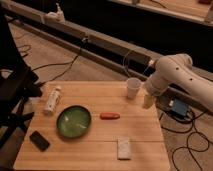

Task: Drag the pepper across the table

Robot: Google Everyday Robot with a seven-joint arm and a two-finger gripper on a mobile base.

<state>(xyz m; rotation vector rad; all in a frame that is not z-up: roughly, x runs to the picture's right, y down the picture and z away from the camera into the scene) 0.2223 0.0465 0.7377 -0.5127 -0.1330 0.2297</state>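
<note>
Pepper [109, 116] on the table [145, 135], right of the bowl [73, 121].
Cup [132, 88] stands behind; gripper [148, 102] just right of it.

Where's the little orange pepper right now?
In the camera view, the pepper lies near the middle of the table, just right of the green bowl. The claw hangs above the table's right edge, beside the white cup.

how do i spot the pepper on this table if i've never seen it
On the wooden table, look just right of the green bowl. The pepper lies there, nearer the viewer than the white cup and the gripper beside it. It is the only small, orange-red, finger-shaped thing.
</note>
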